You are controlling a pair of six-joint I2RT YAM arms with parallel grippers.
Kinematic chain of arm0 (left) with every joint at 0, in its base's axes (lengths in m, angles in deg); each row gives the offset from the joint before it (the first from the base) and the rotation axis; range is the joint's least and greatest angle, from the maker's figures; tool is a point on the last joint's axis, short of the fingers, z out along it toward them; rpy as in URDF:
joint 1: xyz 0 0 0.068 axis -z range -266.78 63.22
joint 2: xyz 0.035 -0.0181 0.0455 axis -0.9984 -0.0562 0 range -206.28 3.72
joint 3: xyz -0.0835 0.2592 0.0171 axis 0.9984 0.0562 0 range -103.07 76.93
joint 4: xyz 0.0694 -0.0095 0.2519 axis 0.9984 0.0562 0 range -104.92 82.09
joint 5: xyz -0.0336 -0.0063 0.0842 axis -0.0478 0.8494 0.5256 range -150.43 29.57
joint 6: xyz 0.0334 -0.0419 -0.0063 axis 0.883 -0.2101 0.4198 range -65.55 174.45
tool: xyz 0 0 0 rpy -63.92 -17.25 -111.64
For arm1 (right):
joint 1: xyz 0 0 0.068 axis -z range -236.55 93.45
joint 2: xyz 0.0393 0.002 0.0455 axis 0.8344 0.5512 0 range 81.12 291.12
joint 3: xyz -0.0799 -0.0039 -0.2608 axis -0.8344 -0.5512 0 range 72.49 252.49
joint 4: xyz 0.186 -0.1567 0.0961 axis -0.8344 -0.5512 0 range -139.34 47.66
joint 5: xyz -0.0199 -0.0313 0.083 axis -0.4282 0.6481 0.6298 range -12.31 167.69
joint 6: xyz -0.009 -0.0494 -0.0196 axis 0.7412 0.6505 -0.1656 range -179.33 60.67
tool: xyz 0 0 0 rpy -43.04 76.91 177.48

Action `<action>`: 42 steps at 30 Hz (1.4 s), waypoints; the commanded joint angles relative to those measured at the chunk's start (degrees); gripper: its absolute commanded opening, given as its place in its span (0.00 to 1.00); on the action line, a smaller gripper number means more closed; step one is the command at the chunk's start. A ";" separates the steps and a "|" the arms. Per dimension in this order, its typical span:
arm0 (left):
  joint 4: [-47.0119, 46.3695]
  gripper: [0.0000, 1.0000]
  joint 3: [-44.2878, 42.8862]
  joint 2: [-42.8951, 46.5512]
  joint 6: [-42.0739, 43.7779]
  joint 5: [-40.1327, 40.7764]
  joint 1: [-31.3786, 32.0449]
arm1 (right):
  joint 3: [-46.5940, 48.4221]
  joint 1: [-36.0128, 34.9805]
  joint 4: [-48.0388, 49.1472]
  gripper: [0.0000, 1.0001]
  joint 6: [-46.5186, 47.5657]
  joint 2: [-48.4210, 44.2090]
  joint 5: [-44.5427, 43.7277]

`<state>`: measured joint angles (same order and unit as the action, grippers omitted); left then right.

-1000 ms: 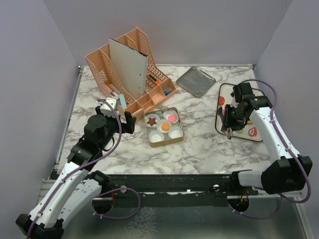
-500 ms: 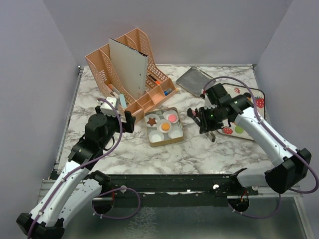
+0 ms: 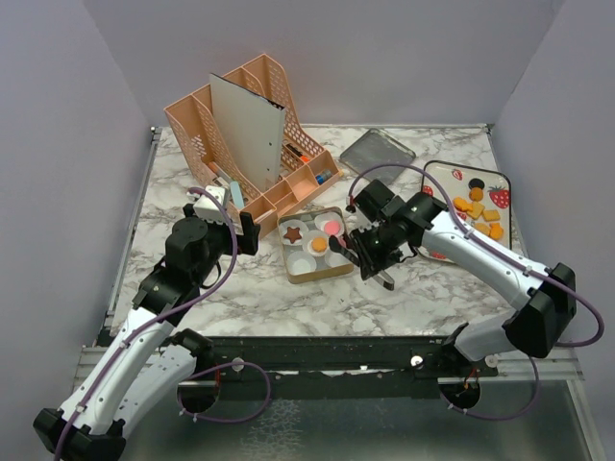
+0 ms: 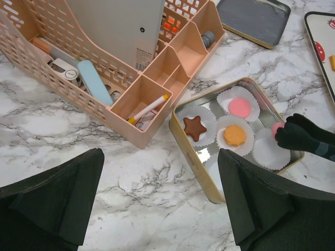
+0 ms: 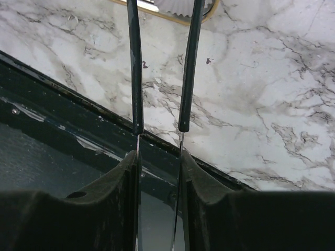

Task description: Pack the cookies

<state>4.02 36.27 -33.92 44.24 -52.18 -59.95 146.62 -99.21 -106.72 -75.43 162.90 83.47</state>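
The table (image 3: 404, 288) is white marble with grey veining. The organiser (image 3: 192, 125) is peach-pink with a perforated grid pattern and holds a plain grey panel (image 3: 248, 130). The tin (image 4: 193, 167) is gold, lined with white pleated paper cups (image 4: 269, 156). These hold a brown star cookie (image 4: 194, 127), a pink round cookie (image 4: 239, 107) and an orange round cookie (image 4: 234, 135). The right hand (image 4: 285, 135) is black, with a second pink cookie (image 4: 276, 129) at its tip. The tray (image 3: 437, 178) is white, dark-rimmed, with red strawberry prints, and carries orange-yellow cookies (image 3: 478, 209). The lid (image 3: 377, 157) is plain grey.

Bright, even overhead light, soft shadows (near wrist-view foregrounds blurred)
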 commanded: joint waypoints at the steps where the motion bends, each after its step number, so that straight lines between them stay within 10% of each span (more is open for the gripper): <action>1: -0.92 0.99 0.68 -0.04 0.37 0.19 -0.46 | 0.29 -1.45 0.03 0.21 -0.86 1.40 -0.73; 42: -1.06 0.99 0.84 0.06 0.37 -0.43 -0.55 | 0.77 -3.05 2.00 0.44 0.46 5.11 -2.93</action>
<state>4.00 36.27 -34.06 44.26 -52.20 -60.19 146.03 -101.70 -106.37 -75.69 169.09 81.38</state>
